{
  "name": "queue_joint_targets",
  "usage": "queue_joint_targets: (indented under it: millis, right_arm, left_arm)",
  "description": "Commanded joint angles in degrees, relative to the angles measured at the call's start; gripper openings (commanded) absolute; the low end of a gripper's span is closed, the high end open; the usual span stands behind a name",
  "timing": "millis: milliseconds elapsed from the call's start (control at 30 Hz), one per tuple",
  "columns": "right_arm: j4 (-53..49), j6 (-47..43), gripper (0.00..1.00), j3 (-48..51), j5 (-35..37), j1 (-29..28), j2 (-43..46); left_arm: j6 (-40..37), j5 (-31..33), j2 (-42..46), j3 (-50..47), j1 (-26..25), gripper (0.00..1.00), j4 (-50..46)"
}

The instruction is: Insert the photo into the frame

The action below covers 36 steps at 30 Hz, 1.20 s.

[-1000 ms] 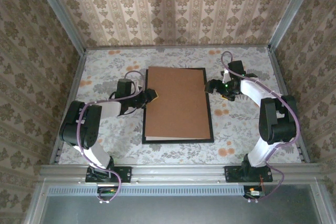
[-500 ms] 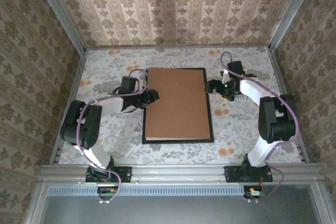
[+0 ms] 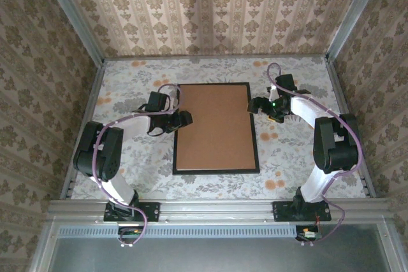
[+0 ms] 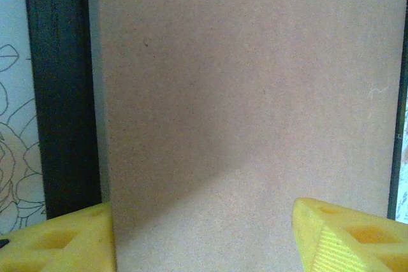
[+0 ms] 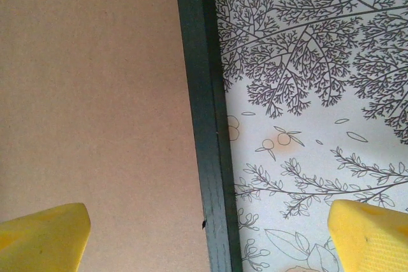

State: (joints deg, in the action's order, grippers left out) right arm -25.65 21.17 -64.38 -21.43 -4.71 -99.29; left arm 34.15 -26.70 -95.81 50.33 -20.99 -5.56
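Here, both grippers stand open at the long sides of the frame (image 3: 217,171)
The black frame lies flat on the floral table (image 3: 127,81), a brown backing board (image 3: 215,125) filling its inside. The left gripper (image 3: 182,119) sits at the frame's left rail, its yellow fingers (image 4: 57,240) apart with nothing between them. The right gripper (image 3: 258,105) straddles the frame's right rail, jaws wide, one finger over the board and one (image 5: 370,234) over the table
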Motion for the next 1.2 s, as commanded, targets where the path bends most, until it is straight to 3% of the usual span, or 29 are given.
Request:
queue_joint_targets:
  millis: [0, 1000, 1167]
  right_arm:
    - [0.2, 0.4, 0.97, -0.2, -1.4, -0.5, -1.3]
    - [0.2, 0.3, 0.97, 0.1, -1.1, -0.7, -1.0]
    - [1.6, 1.1, 0.97, 0.0, 2.3, -2.2, -0.5]
  left_arm:
    - [-2.3, 0.9, 0.0, 2.2, -0.5, 0.69, -2.2]
    - [-7.2, 7.6, 3.9, 5.1, -0.3, 0.7, -8.8]
    - [-6.7, 10.5, 6.0, 4.7, 0.5, 0.7, -7.3]
